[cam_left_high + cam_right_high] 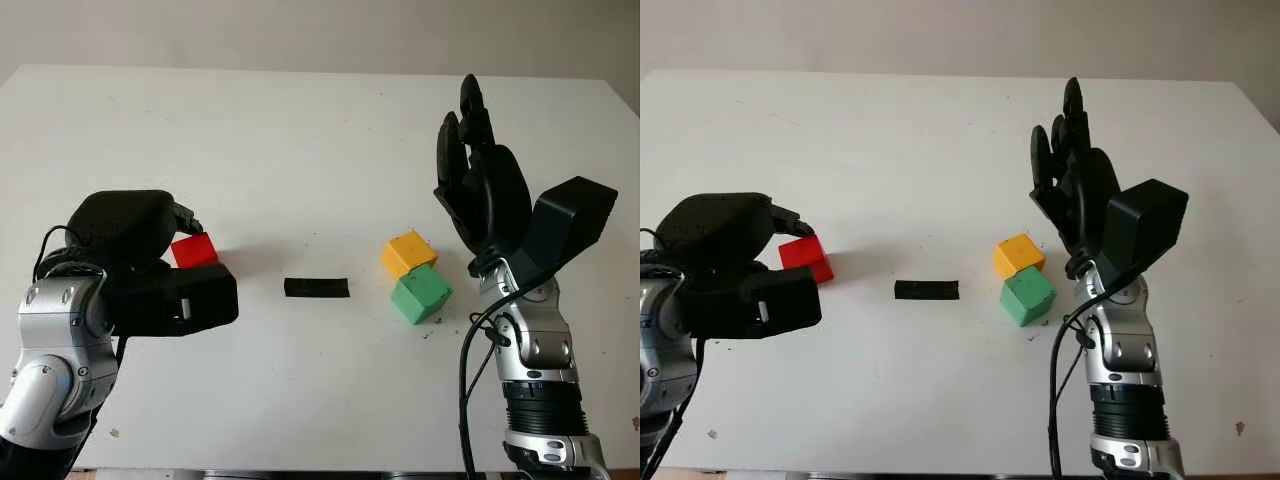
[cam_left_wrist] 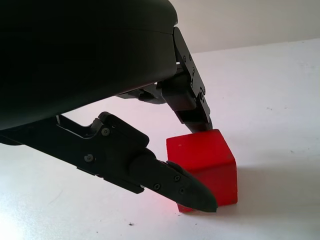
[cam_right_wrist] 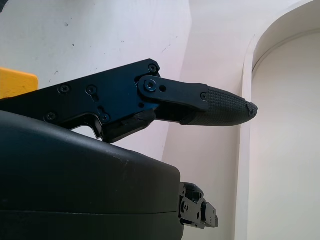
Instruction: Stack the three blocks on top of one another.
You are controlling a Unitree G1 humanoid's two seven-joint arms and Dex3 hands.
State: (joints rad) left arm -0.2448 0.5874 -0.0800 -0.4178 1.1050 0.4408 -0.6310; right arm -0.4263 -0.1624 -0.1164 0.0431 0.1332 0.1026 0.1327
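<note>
A red block point(image 1: 195, 249) sits on the white table point(image 1: 300, 130) at the left. My left hand point(image 1: 178, 262) is closed around it; in the left wrist view one finger point(image 2: 192, 107) presses its far top edge and another finger point(image 2: 175, 182) crosses its near face. To the right of centre, a yellow block point(image 1: 408, 251) and a green block point(image 1: 420, 293) stand side by side on the table, touching, with the green one nearer to me. My right hand point(image 1: 480, 170) is raised just right of them, open and holding nothing.
A short black strip point(image 1: 316, 288) lies flat on the table between the red block and the yellow-green pair. The table's far edge runs along the top of the eye views, with a pale wall behind it.
</note>
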